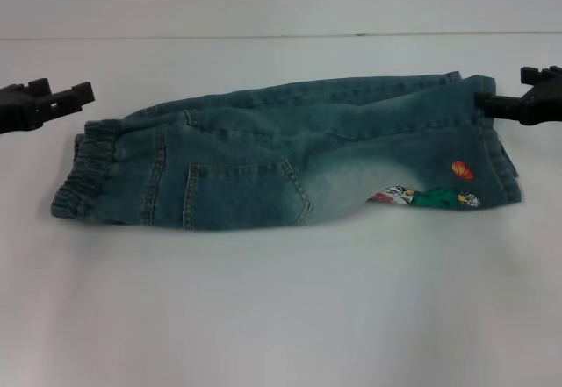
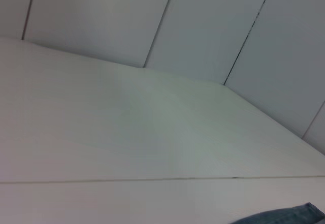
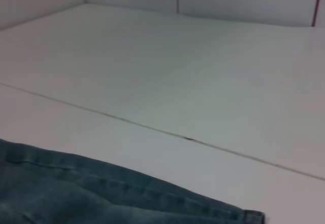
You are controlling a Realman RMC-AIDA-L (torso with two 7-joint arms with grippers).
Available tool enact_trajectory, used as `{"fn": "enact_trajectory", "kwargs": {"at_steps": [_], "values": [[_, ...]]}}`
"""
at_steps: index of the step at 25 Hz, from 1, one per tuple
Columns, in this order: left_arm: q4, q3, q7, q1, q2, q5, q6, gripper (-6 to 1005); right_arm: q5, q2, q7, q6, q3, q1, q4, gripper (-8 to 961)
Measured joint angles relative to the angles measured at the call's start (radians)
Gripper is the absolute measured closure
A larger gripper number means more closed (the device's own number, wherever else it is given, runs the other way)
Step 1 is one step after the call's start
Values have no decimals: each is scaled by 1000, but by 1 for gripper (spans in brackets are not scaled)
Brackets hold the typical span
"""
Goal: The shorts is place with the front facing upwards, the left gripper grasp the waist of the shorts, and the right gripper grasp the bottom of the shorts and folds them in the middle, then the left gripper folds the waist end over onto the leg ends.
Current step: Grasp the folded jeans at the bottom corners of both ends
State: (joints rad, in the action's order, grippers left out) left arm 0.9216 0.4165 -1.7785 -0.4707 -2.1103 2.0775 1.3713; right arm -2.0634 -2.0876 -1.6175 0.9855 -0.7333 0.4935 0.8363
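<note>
Shorts (image 1: 290,163) lie lengthwise across your tabletop (image 1: 281,317), waist nearest the open left gripper (image 1: 75,96); the right gripper is open too.

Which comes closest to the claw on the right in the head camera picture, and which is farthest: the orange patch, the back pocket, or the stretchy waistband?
Measured from the right gripper, at the shorts' leg end:
1. Orange patch, just below the gripper on the same side.
2. Back pocket, around the middle of the shorts.
3. Elastic waistband, at the far left end, near the left gripper.
</note>
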Motion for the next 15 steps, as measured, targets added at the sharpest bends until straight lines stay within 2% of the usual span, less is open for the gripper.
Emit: {"fn": "enact_trajectory", "kwargs": {"at_steps": [7, 15], "values": [[51, -4, -49, 28, 9, 33, 69, 109, 2, -1, -14, 142, -1, -27, 60, 5], [159, -6, -199, 35, 11, 252, 132, 109, 26, -6, 15, 210, -3, -25, 61, 6]]}}
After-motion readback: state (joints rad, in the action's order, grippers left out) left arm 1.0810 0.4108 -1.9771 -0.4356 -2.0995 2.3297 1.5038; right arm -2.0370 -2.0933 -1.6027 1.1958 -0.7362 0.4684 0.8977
